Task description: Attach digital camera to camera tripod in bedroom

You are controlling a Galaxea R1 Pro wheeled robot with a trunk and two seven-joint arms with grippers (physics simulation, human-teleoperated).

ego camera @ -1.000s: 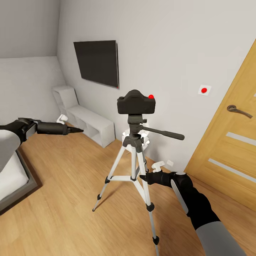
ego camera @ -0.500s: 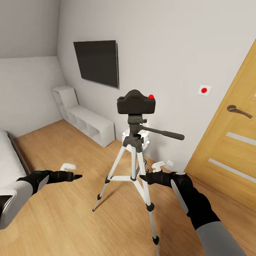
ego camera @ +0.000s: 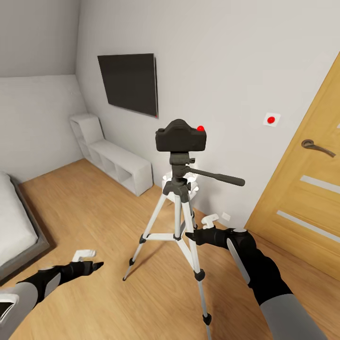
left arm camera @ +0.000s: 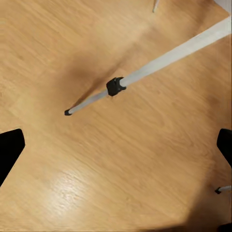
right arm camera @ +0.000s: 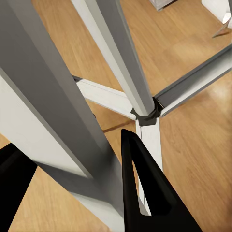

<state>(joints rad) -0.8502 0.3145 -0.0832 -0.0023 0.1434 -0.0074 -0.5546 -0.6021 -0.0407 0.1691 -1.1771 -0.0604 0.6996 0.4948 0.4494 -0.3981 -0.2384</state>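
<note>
The black digital camera (ego camera: 181, 135), red dot on top, sits on the pan head of the camera tripod (ego camera: 178, 198) in the middle of the bedroom floor. My right gripper (ego camera: 189, 234) reaches in from the right at the height of the leg braces. Its fingers are closed around a silver tripod leg (right arm camera: 63, 140), right gripper (right arm camera: 70, 140). My left gripper (ego camera: 97, 265) hangs low over the wood floor, left of the tripod, open with nothing in it. In the left wrist view, the left gripper (left arm camera: 116, 145) looks down on a lower tripod leg (left arm camera: 145, 72).
A wall TV (ego camera: 128, 82) and low white cube shelves (ego camera: 118, 163) line the wall behind the tripod. The wooden door (ego camera: 307, 198) stands at right, and a grey bed corner (ego camera: 19, 226) at left. A small white lamp (ego camera: 191, 182) sits behind the tripod.
My left arm has dropped from chest height at the far left to low over the floor, nearer me. The right arm, the camera and the tripod have stayed still.
</note>
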